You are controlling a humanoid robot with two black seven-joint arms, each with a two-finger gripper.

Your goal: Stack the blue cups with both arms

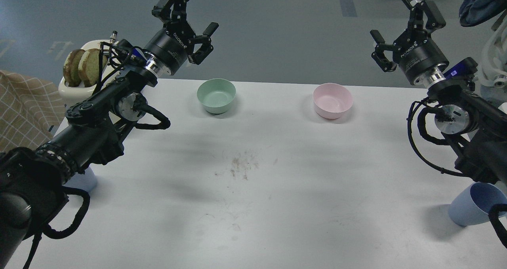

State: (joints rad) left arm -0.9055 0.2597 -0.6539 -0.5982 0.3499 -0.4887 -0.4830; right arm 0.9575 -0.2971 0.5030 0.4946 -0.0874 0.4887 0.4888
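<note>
- Cups on the counter [253, 205]: left blue cup [85, 180] and right blue cup [469, 207] — both near edge, under the forearms.
- Left end effector [198, 21] and right end effector [400, 29] — raised far from them, spread wide, empty.

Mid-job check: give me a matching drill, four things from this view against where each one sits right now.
Things:
1. green bowl
2. pink bowl
3. right cup
4. left cup

Places:
A. near right table edge, partly behind the right arm
B. far side of table, right of centre
C. left table edge, mostly hidden under the left arm
D. far side of table, left of centre

Pairs: 1-D, 2-B, 3-A, 4-C
</note>
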